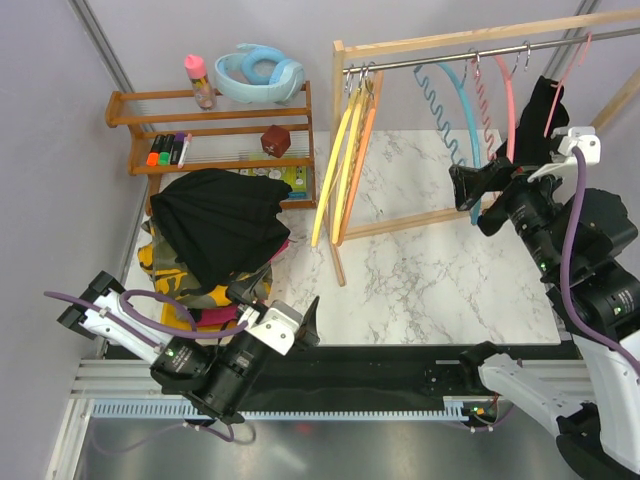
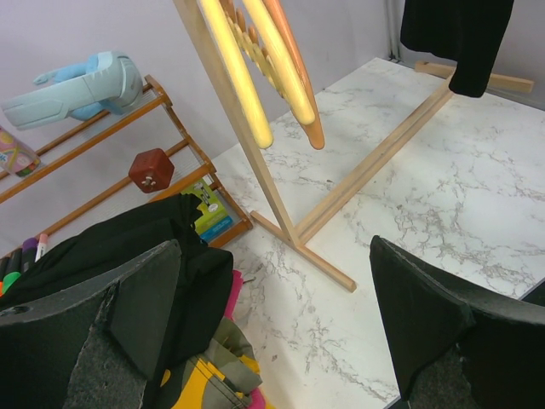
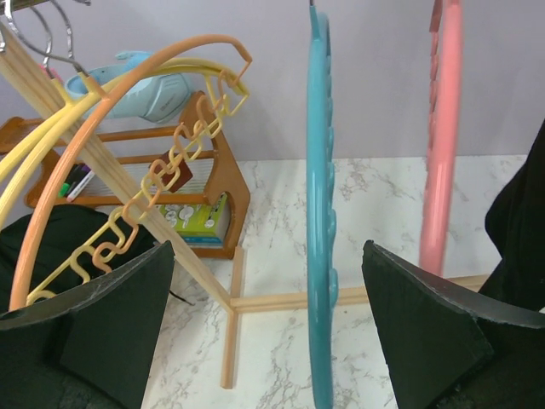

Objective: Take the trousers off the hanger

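Observation:
A heap of trousers lies at the table's left: a plain black pair [image 1: 215, 225] [image 2: 111, 247] on top, with camouflage [image 2: 213, 375] and magenta cloth under it. Another black garment [image 1: 545, 105] [image 2: 460, 34] hangs from a pink hanger [image 1: 565, 80] at the rail's right end. My left gripper [image 1: 277, 300] [image 2: 272, 324] stands open and empty just right of the heap, over bare marble. My right gripper [image 1: 478, 198] [image 3: 268, 332] is open and empty near the rack. A blue hanger [image 3: 319, 213] hangs in front of it, and the black cloth [image 3: 519, 230] shows at its right edge.
The wooden rack [image 1: 440, 215] also carries yellow and orange hangers [image 1: 345, 160] at its left end, and a blue hanger [image 1: 460, 110] and pink hangers [image 1: 510, 110] further right. A wooden shelf [image 1: 215, 130] at the back left holds markers, a red cube [image 1: 275, 138], a bottle and a light blue cushion.

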`<control>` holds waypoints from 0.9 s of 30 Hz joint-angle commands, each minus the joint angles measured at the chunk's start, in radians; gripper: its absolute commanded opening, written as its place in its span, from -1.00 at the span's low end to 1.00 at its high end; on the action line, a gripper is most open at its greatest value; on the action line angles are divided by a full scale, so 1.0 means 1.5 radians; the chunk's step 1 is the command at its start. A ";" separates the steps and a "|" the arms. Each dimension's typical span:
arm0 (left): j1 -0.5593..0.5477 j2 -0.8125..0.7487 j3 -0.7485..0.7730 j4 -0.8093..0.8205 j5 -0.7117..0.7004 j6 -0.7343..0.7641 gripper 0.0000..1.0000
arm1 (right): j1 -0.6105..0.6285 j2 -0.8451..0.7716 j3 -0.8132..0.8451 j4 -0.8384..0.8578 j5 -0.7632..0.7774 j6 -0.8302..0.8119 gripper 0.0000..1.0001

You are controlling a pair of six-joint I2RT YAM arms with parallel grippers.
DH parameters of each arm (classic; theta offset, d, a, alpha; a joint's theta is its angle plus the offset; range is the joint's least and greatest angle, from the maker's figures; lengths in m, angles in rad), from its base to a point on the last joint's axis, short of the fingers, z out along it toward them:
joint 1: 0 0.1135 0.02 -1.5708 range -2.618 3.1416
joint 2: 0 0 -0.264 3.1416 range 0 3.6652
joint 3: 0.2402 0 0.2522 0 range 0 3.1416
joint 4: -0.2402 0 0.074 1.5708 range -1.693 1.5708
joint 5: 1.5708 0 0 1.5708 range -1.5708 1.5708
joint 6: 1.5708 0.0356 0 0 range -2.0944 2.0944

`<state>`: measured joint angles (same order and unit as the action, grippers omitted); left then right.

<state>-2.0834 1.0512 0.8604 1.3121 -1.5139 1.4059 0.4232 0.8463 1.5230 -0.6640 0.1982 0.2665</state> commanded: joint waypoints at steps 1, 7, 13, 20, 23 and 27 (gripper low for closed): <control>-0.139 -0.008 0.003 0.235 -0.046 -0.034 0.97 | 0.000 0.004 0.028 -0.041 0.051 -0.011 0.96; -0.139 -0.020 -0.002 0.235 -0.046 -0.034 0.96 | 0.000 -0.059 0.024 -0.151 0.039 0.016 0.96; -0.139 -0.032 -0.020 0.235 -0.046 -0.051 0.97 | 0.000 -0.166 -0.075 -0.242 0.037 0.115 0.96; -0.139 -0.054 -0.069 0.235 -0.046 -0.106 0.97 | 0.000 -0.256 -0.262 -0.246 -0.049 0.239 0.96; -0.139 -0.065 -0.097 0.235 -0.046 -0.135 0.96 | 0.000 -0.281 -0.374 -0.210 -0.089 0.277 0.96; -0.139 -0.080 -0.147 0.220 -0.046 -0.197 0.96 | 0.000 -0.370 -0.471 -0.140 -0.106 0.305 0.96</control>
<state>-2.0834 0.9619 0.6903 1.3113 -1.5124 1.2709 0.4232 0.4126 0.9058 -0.9802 0.1116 0.6266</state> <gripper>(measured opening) 0.983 0.982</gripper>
